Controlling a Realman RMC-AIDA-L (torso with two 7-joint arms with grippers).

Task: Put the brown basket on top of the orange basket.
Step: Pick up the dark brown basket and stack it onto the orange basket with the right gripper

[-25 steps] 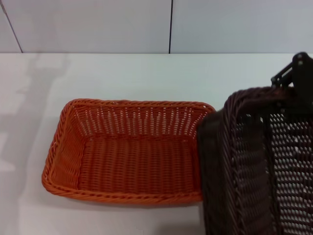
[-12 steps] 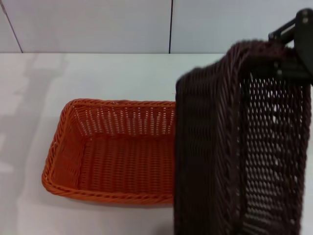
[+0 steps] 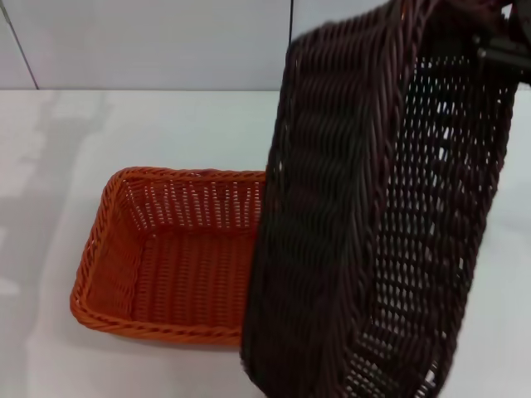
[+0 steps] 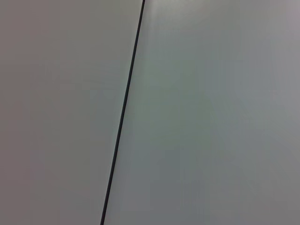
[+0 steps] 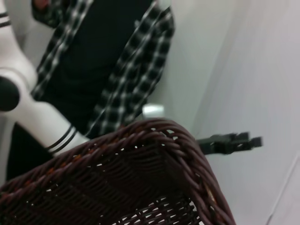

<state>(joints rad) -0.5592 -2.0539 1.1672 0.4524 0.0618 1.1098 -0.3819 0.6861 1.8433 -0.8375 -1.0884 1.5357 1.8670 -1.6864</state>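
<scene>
The brown basket (image 3: 365, 215) is hanging in the air nearest the head camera, tilted steeply on edge, its woven underside facing left and its open inside facing right. Its lower end is overlapping the right part of the orange basket (image 3: 166, 257) in the head view; contact between the two cannot be judged. The orange basket is sitting flat on the white table (image 3: 124, 133), open side up. At the upper right the right gripper (image 3: 502, 46) is gripping the brown basket's upper braided rim. The left gripper is showing nowhere; its wrist camera is facing a pale wall (image 4: 211, 112) with a dark seam.
</scene>
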